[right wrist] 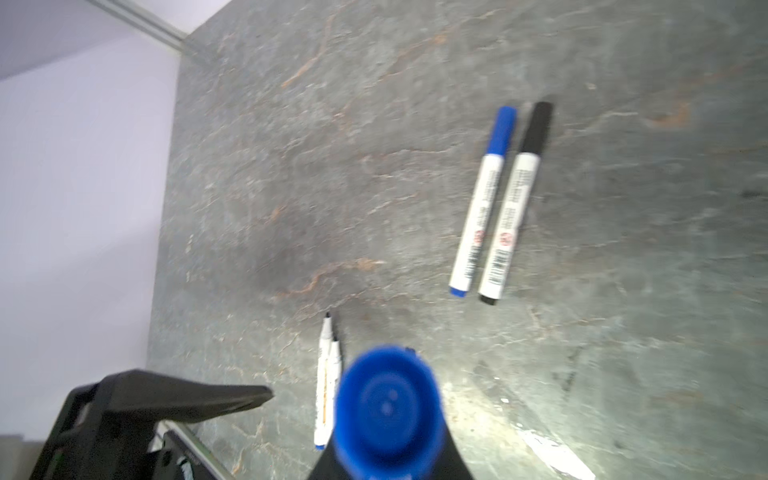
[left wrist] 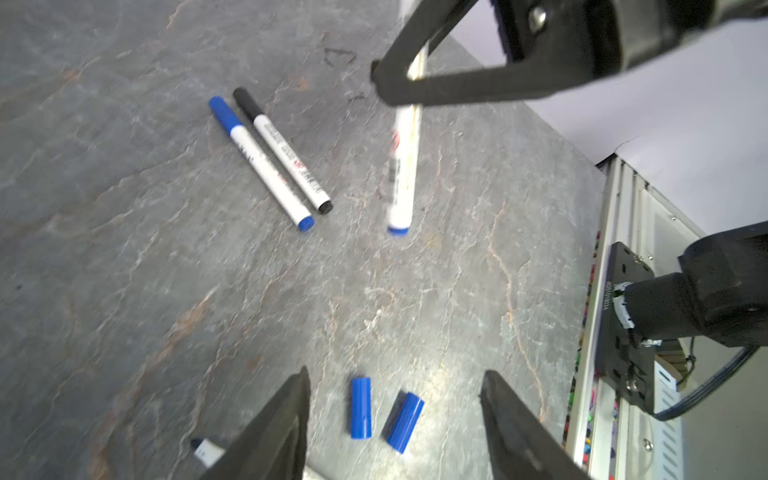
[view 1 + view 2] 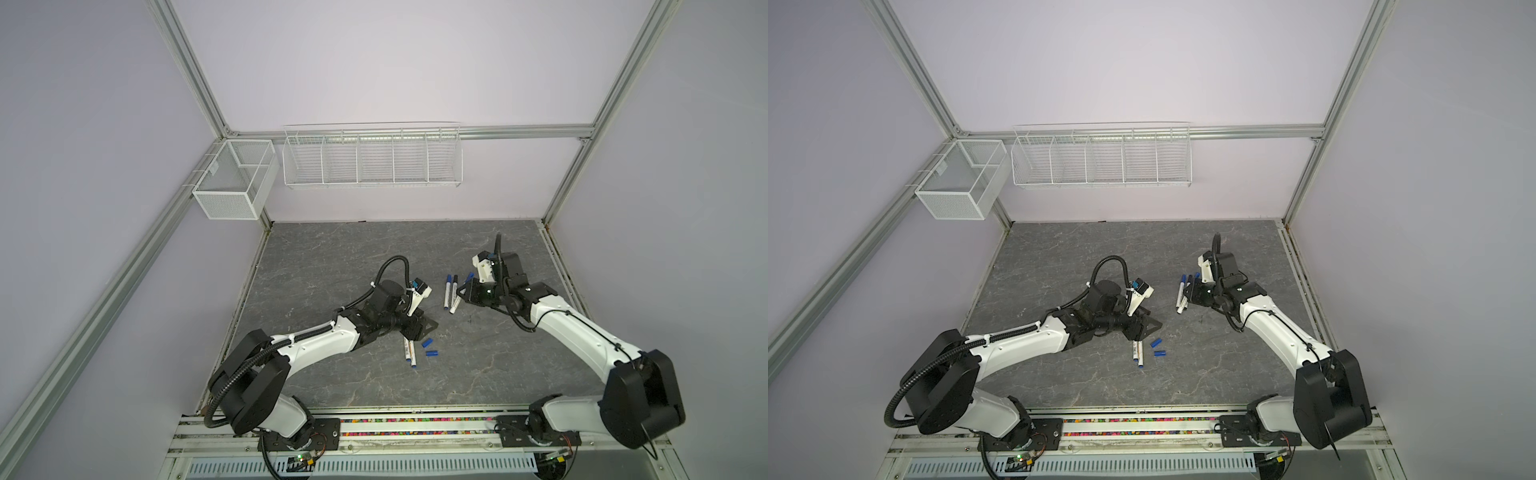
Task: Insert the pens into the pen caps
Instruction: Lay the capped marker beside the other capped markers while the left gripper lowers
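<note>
Blue-capped pen (image 2: 401,166) clamped in right pincer (image 3: 462,293), tilted over grey stone surface (image 3: 332,257). Left pincer (image 2: 395,371) spread wide, nothing in it, hovering right by two loose blue caps (image 2: 360,407). Two uncapped pens (image 3: 409,353) lie just beside those. Capped pair (image 2: 266,171), one blue cap, one black, lies side by side near right pincer.

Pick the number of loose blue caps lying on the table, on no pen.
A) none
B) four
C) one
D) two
D: in the left wrist view one loose cap and a second cap lie side by side on the table, each empty; both top views show the same pair.
</note>
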Tool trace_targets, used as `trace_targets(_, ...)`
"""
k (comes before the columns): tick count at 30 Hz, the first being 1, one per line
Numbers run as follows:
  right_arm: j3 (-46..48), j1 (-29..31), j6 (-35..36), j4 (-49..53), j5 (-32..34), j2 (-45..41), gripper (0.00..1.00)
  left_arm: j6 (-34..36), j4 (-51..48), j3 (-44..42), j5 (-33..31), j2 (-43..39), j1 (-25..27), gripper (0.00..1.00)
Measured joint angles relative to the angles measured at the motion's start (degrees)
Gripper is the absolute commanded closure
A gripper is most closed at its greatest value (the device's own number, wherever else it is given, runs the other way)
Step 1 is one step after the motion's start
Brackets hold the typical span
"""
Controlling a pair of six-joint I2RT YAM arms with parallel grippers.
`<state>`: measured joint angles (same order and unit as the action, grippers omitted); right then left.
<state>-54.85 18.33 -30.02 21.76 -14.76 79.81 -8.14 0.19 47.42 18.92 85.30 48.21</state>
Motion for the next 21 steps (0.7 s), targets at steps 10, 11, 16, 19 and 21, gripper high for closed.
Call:
trace_targets(10,-6.45,-5.68,2.78,3.69,-0.44,17.05,0.86,-1.16,-15.76,3.45,-12.04,1.81,-0.17,0.32)
trace_targets(11,-7.32,-5.77,2.97,3.41,-1.03,18.91,0.86,-1.25,-16.81,3.54,-12.55,2.21,-0.15,0.32)
trace_targets(16,-11.89,-5.86,3.04,1.88,-4.63,26.01,0.82,-1.53,-21.33,3.58,-14.01,4.28,0.13,0.30)
trace_targets(19,-13.84,-5.86,3.10,0.90,-5.05,27.87,0.73,-1.73,-23.06,3.58,-14.23,4.96,0.57,0.30)
trace_targets(21,-14.49,-5.86,3.19,0.42,-4.96,28.85,0.70,-1.73,-23.69,3.58,-14.25,5.16,0.85,0.30)
